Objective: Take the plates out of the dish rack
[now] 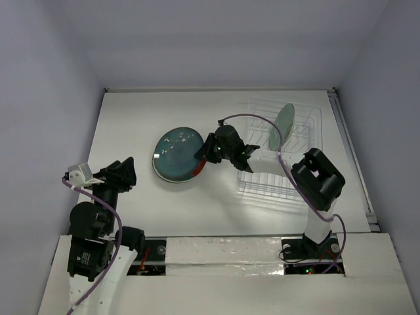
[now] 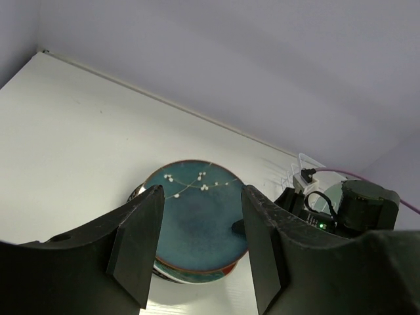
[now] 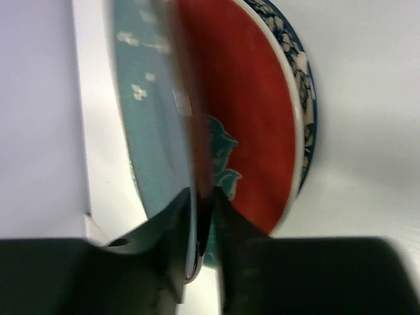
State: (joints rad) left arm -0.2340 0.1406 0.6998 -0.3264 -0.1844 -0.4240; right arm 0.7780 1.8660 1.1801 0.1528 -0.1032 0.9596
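Observation:
The dark teal plate (image 1: 176, 154) (image 2: 197, 226) (image 3: 147, 111) lies on top of a stack left of centre, tilted up a little on its right side. My right gripper (image 1: 201, 159) (image 3: 205, 203) is shut on its right rim. Under it sit the red plate with a teal flower (image 3: 252, 98) (image 1: 199, 172) and a white plate with blue floral pattern (image 3: 300, 72). The white wire dish rack (image 1: 308, 134) stands at the right with a pale mint green plate (image 1: 284, 121) upright in it. My left gripper (image 1: 126, 172) (image 2: 202, 203) hovers open and empty, to the left of the stack.
The right arm's elbow (image 1: 318, 177) hangs over the rack's near end. A purple cable (image 1: 262, 125) loops from the right wrist across the rack. Walls close the table in at the back and both sides.

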